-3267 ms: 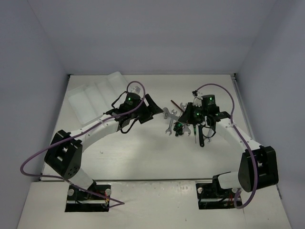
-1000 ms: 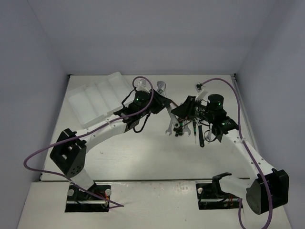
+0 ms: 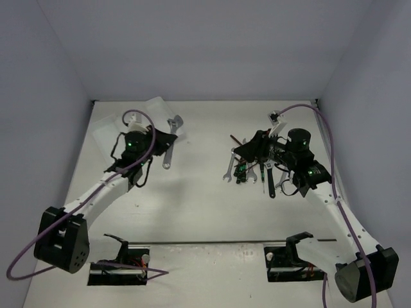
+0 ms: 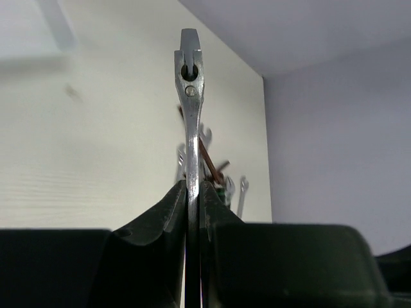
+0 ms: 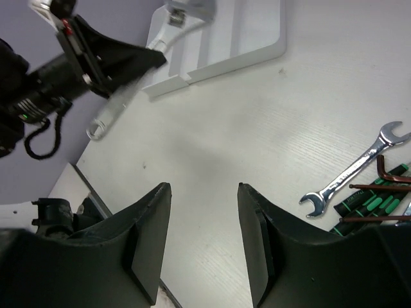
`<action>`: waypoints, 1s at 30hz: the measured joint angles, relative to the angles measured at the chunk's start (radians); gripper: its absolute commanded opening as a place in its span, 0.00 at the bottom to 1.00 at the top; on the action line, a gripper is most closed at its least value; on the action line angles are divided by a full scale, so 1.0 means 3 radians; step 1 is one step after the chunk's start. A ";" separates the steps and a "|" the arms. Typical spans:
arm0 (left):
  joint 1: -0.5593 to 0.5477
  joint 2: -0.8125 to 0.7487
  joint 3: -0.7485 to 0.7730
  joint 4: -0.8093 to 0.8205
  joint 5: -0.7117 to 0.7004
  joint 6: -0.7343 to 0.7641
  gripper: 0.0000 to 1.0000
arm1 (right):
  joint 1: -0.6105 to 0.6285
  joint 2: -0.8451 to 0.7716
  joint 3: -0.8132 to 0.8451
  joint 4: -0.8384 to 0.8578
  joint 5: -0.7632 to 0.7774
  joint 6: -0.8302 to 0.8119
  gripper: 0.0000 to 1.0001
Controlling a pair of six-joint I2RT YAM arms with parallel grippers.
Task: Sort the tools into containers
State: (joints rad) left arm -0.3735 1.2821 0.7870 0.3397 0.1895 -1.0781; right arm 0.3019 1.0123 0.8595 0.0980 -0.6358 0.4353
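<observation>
The white table [image 3: 192, 212] carries the white compartment tray [image 3: 109, 135] at its far left corner. A loose heap of tools [image 3: 247, 170] sits right of the table's middle, well apart from the tray. Judged from this layout, the step in hand is delivery: one tool is at the tray and the rest are unsorted.

The left gripper [image 3: 164, 138] hangs at the tray's right end, clenched on a silver adjustable wrench [image 3: 172, 138]. The left wrist view shows the wrench [image 4: 191, 128] edge-on, pinched mid-shaft between the two fingers [image 4: 172, 215], its jaw end sticking out past the tips. In the right wrist view its head [image 5: 180, 13] is over the tray [image 5: 244, 38], while the ringed tail points down toward the bare table. The wrench is clear of both and slanted across the tray's length.

The next move probably calls for turning the wrench parallel to a compartment, lowering it and then letting go. Dropped as it is, it could land across a divider.

The right gripper [image 5: 202, 237] hovers at the heap's far left edge with its jaws parted and nothing between them. Just beside it lie a silver open-end wrench [image 5: 356, 170], brown hex keys [image 5: 376, 187] and green-marked screwdrivers [image 5: 366, 205].
</observation>
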 measured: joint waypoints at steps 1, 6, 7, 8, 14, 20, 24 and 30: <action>0.0173 -0.0112 -0.0001 -0.0097 0.0021 0.0085 0.00 | 0.0000 -0.0029 0.0011 -0.0059 0.0020 -0.0030 0.43; 0.0970 -0.0561 0.0011 -0.0586 0.0127 0.0514 0.00 | 0.0000 -0.0173 0.0149 -0.0366 0.0129 -0.0197 0.44; 0.1116 -0.0584 0.0031 -0.0692 0.0124 0.0607 0.00 | 0.0000 -0.0208 0.0181 -0.0419 0.0154 -0.0231 0.44; 0.1257 -0.0597 0.0055 -0.0798 0.0118 0.0698 0.00 | 0.0000 -0.0244 0.0212 -0.0470 0.0178 -0.0264 0.44; 0.1733 0.0047 0.0441 -0.1186 -0.0074 0.1201 0.00 | 0.0000 -0.0401 0.0333 -0.0690 0.0295 -0.0459 0.46; 0.1813 0.0981 0.0902 -0.1219 -0.0279 0.1422 0.00 | 0.0000 -0.0416 0.0353 -0.0946 0.0355 -0.0641 0.47; 0.1840 0.1391 0.1162 -0.1248 -0.0412 0.1492 0.00 | 0.0000 -0.0423 0.0353 -0.1060 0.0404 -0.0700 0.47; 0.1876 0.1593 0.1348 -0.1196 -0.0594 0.1558 0.00 | -0.0001 -0.0475 0.0353 -0.1140 0.0462 -0.0740 0.47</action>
State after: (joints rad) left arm 0.1894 1.7601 1.1912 -0.0191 0.0114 -0.6106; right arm 0.3016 0.8698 0.9653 -0.2440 -0.4971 0.2133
